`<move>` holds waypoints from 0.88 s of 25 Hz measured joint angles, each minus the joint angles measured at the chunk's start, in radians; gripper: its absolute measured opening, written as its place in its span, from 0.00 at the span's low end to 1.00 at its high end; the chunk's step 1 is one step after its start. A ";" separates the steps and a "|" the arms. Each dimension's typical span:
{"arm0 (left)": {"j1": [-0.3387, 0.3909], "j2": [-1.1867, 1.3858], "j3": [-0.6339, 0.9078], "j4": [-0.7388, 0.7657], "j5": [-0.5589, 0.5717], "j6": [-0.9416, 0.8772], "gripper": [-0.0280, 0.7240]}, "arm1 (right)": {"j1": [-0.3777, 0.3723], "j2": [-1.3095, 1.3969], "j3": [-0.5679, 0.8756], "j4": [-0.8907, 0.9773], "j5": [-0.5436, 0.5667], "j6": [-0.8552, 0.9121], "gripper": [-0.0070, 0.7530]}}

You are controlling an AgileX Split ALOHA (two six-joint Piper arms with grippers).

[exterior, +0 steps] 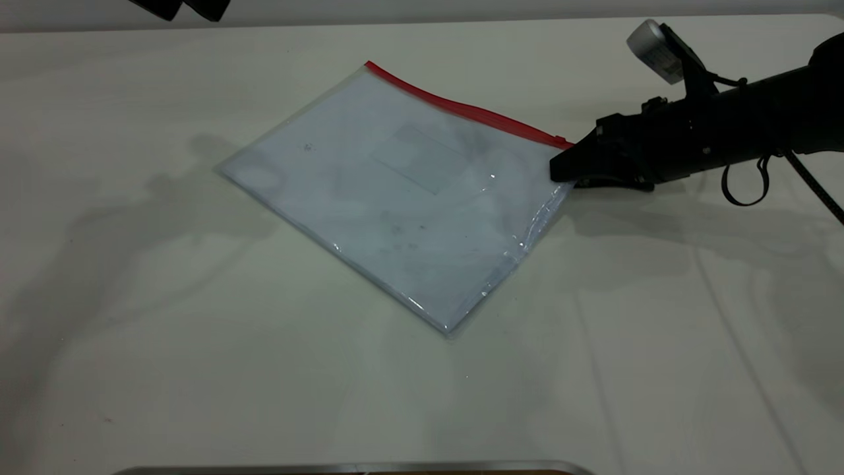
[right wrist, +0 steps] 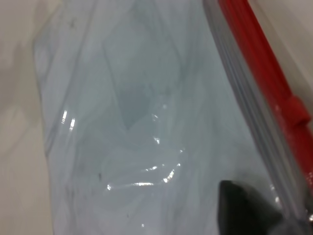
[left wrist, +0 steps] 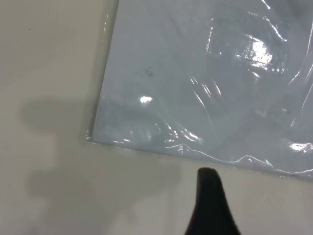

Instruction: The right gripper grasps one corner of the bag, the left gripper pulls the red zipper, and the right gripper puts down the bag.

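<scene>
Work on the zip pouch is only getting under way. At centre frame in the exterior view, the bag (exterior: 402,198) is lying flat on the white table (exterior: 165,369), its red zipper (exterior: 461,107) running along the edge toward the upper right, the small slider tab (exterior: 562,140) sitting at the right-hand end. From the right of the frame, the right gripper (exterior: 560,170) is reaching in low to the corner of the bag (exterior: 560,153) where the red strip ends; its tips are lying over the plastic there. Whether they are pinching the corner or merely touching it cannot be told, so its jaws cannot be called open or closed. The right wrist view is showing one dark fingertip (right wrist: 244,205) over the clear plastic just beside the red strip.

Up in the upper left corner of the frame, the left gripper (exterior: 181,8) is hanging well apart from the bag; its own camera is looking down on a plain, strip-less corner, one finger (left wrist: 210,205) alone showing, jaw state unclear.

By the look of it, the corner grasp is at best in progress. Zip-pulling and setting the bag down are both left.
</scene>
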 joint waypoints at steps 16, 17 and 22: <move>-0.001 0.008 -0.003 -0.014 0.024 0.285 0.80 | 0.015 0.002 -0.333 -0.531 0.239 0.117 0.05; -0.002 0.018 -0.011 -0.025 0.028 0.300 0.80 | 0.019 0.002 -0.367 -0.568 0.264 0.136 0.05; -0.041 0.103 -0.094 -0.040 0.051 0.393 0.80 | 0.059 0.006 -0.510 -0.742 0.321 0.232 0.05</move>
